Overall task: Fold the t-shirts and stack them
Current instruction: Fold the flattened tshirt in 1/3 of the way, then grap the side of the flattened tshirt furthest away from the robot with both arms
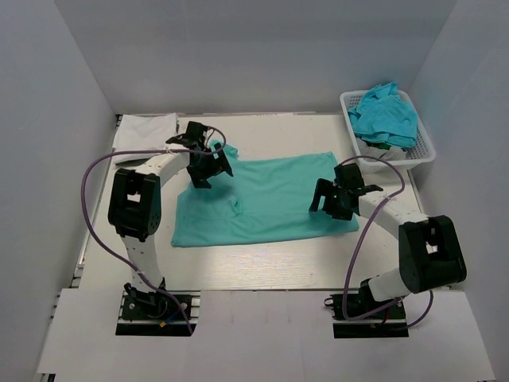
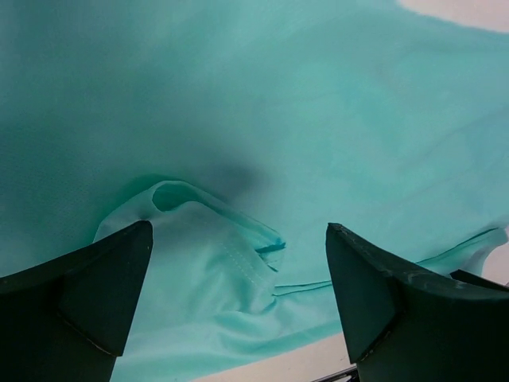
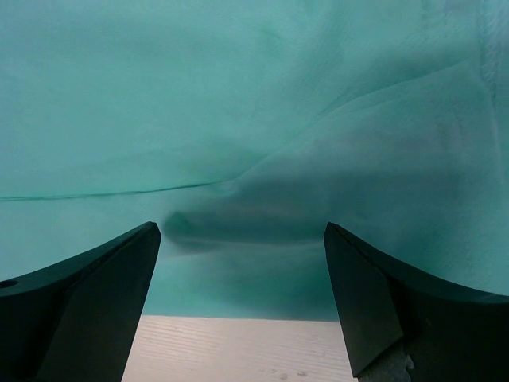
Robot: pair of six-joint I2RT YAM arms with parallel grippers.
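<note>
A teal-green t-shirt [image 1: 266, 199] lies spread flat across the middle of the table. My left gripper [image 1: 210, 167] hovers over its upper left corner, open. In the left wrist view a folded sleeve with a stitched hem [image 2: 231, 263] lies between the open fingers [image 2: 103, 278] of the left gripper [image 2: 238, 232], and nothing is held. My right gripper [image 1: 322, 199] is at the shirt's right edge, also open. In the right wrist view the right gripper [image 3: 241, 231] straddles the shirt's edge [image 3: 254, 286] just above bare table [image 3: 238, 350].
A white lattice basket [image 1: 425, 147] at the back right holds crumpled turquoise-blue t-shirts [image 1: 386, 111]. A white t-shirt [image 1: 147, 127] lies folded at the back left corner. Grey walls close in on three sides.
</note>
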